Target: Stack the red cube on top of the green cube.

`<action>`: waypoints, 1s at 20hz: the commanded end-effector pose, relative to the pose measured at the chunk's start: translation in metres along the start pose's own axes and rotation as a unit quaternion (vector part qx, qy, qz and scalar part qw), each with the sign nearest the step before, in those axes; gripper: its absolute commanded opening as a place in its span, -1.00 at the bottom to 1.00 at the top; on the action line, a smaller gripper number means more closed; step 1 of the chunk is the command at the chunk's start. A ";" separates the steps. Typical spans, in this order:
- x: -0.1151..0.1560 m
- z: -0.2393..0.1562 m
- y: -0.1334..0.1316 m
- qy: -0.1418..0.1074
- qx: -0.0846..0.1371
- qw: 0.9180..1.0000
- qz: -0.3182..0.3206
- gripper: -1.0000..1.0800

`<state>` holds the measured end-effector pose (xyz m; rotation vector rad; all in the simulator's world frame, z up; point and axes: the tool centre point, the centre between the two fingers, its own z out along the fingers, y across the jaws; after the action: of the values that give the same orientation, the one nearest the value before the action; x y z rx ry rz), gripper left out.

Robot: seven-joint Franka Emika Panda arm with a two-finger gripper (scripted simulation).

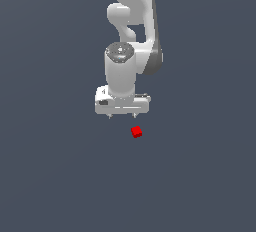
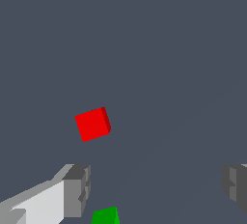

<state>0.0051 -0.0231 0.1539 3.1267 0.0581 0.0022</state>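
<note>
1. In the exterior view, our end effector (image 1: pixel 122 116) hangs above the worktop (image 1: pixel 50 176), pointing straight down from the arm (image 1: pixel 131 31).
2. Its two fingers are spread wide and hold nothing; in the wrist view the fingers (image 2: pixel 76 190) stand far apart with bare worktop between them.
3. The red cube (image 1: pixel 136 132) lies on the worktop just beside the end effector, a little toward the exterior view's right and nearer the camera. In the wrist view the red cube (image 2: pixel 92 123) sits outside the gap between the fingers and turned at a slight angle to them.
4. The green cube (image 2: pixel 105 216) shows only in the wrist view, cut off by the picture's edge, near one finger. We cannot find it in the exterior view; we judge that the arm hides it there.
5. The two cubes lie apart, not touching, so nothing is stacked yet.
6. We judge the step in hand to be the approach to the red cube, before any grasp.
7. The next move calls for us to shift over the red cube until it lies centred between the fingers, turn the wrist to match its faces, then descend and close.
8. We should watch the green cube while descending, since a finger could knock it.
</note>
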 end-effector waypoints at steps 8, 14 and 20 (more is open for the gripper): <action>0.010 0.060 -0.048 0.001 0.006 0.994 -0.110 0.92; 0.011 0.083 -0.066 0.001 0.008 0.988 -0.152 0.92; 0.011 0.084 -0.067 0.001 0.007 0.988 -0.154 0.92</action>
<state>0.0129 0.0441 0.0674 3.0950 0.5463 -0.0019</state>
